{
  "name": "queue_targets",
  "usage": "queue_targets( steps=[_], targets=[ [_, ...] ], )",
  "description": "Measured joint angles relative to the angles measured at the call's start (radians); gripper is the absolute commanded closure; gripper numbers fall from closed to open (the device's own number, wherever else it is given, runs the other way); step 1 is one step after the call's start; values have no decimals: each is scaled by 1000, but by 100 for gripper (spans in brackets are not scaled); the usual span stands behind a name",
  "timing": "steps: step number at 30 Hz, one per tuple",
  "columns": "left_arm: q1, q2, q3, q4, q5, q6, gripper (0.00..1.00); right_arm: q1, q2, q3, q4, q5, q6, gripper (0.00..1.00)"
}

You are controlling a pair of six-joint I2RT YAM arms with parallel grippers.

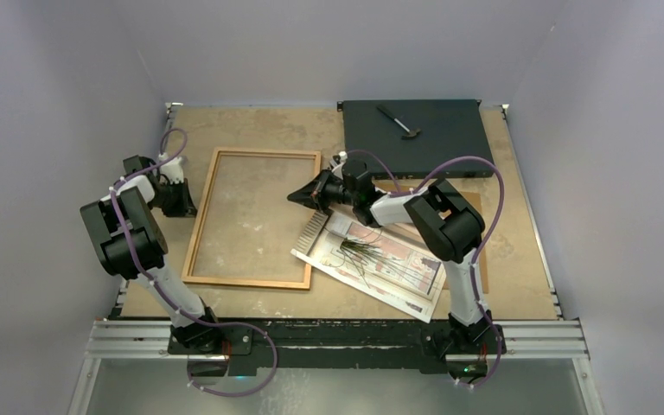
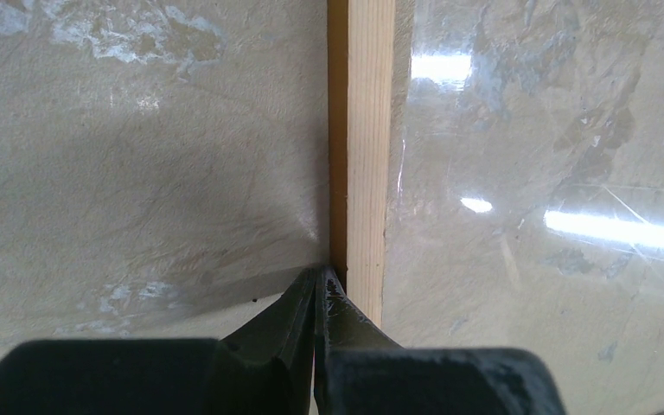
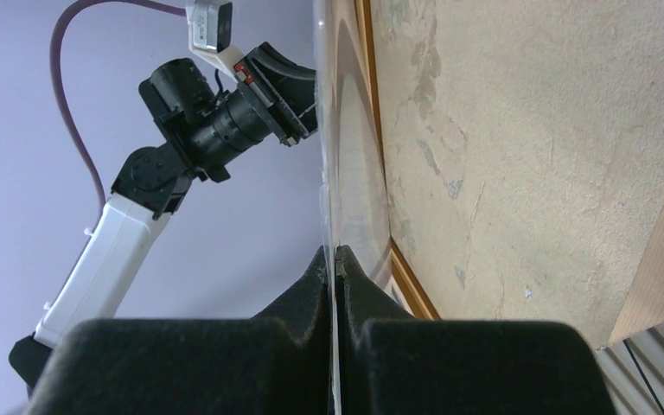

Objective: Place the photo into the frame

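Left gripper (image 2: 318, 277) closed beside frame (image 2: 363, 130); scuffed tabletop (image 2: 138, 130).

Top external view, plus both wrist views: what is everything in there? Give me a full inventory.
thin orange-brown wooden picture frame: one, orange-brown, flat on the table, left of centre
clear pane: one, transparent, in the frame; its right edge looks lifted
large glossy photo print: one, beige-red with dark grass-like lines, face up right of the frame
brown hardboard sheet: one, brown, partly under the photo
flat black box: one, black, far right corner
small dark hammer-like tool: one, dark, on the box
beige table board: one, beige, under everything
left gripper: one, black, shut, tips against the frame's left rail
right gripper: one, black, shut, apparently pinching the pane's edge
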Motion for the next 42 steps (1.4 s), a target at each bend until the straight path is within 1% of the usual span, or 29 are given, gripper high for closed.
queue_targets(
  steps=[19,33,38,42],
  targets=[
    [-3,0,0,0,0,-1,100,10,0,-7,12,0,35,100],
    [-3,-1,-3,3,0,-2,100,24,1,-95,43,16,72,100],
    [-3,-4,-6,6,3,-2,100,24,13,-89,41,17,75,100],
    [-3,-6,-6,13,-7,-1,100,22,37,-51,30,13,67,100]
  ],
)
